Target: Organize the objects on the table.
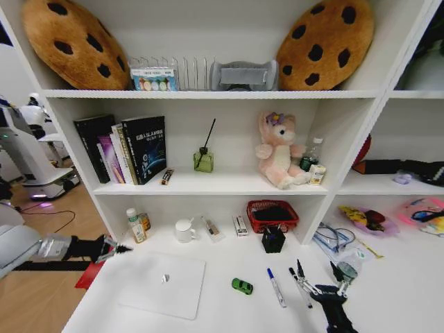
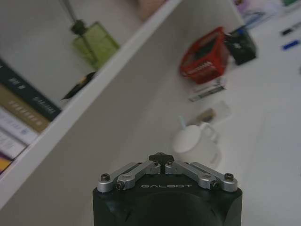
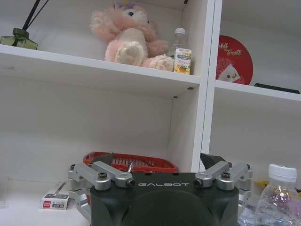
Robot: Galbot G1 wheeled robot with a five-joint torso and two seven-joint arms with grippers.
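On the white table (image 1: pixel 229 316) lies a thin silver laptop (image 1: pixel 163 284), lid closed, at front left. A tiny green toy car (image 1: pixel 242 286) sits to its right. Further right are a blue-capped marker (image 1: pixel 277 287) and a second marker (image 1: pixel 301 286), which lies below my right gripper (image 1: pixel 318 272). That gripper hovers low over the table with its jaws spread and nothing between them (image 3: pixel 157 162). A small clear bottle (image 1: pixel 349 267) (image 3: pixel 281 197) with a white cap stands just to its right. My left gripper (image 1: pixel 119 248) (image 2: pixel 161 157) is shut and empty, off the laptop's far-left corner.
Along the back under the shelf stand a white mug (image 1: pixel 184 230), a small bottle (image 1: pixel 133 225), a black pen holder (image 1: pixel 273 239) and a red mesh basket (image 1: pixel 272 215). Shelf uprights hem the workspace. Bags and papers (image 1: pixel 368 220) lie at the right.
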